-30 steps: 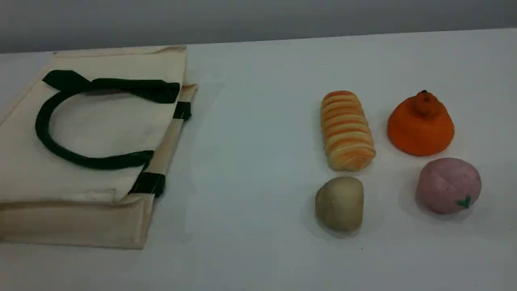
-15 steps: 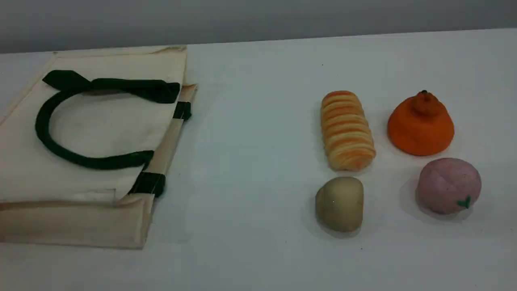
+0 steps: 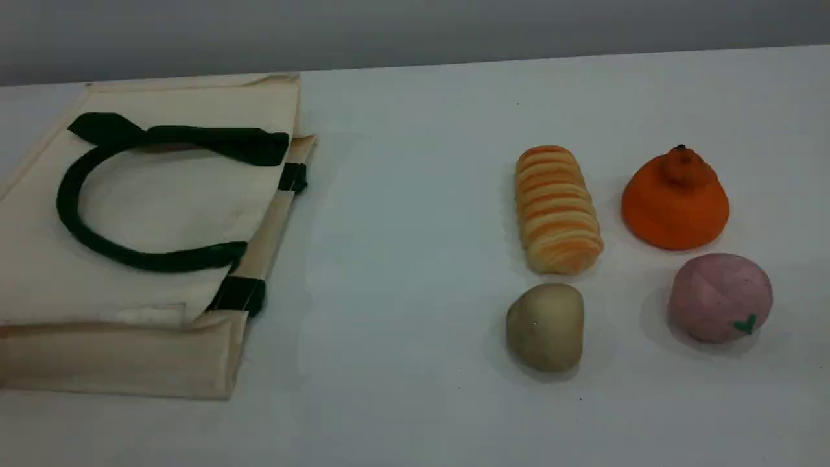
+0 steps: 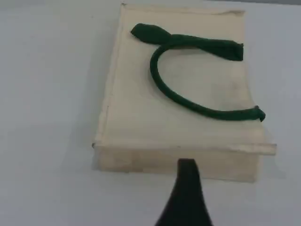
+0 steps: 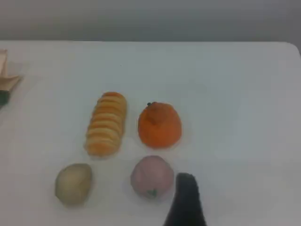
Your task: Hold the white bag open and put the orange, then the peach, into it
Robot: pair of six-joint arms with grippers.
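Observation:
The white bag lies flat and closed at the table's left, its mouth edge toward the middle of the table, with a dark green handle looped on top. In the left wrist view the bag fills the centre, and one dark fingertip of my left gripper hovers above its near side, apart from it. The orange sits at the far right and the pink peach just in front of it. My right gripper's fingertip hangs beside the peach, holding nothing. Neither arm appears in the scene view.
A striped orange-and-cream bread roll lies left of the orange. A beige potato-like lump sits in front of the roll. Bare white table separates the bag from the four items.

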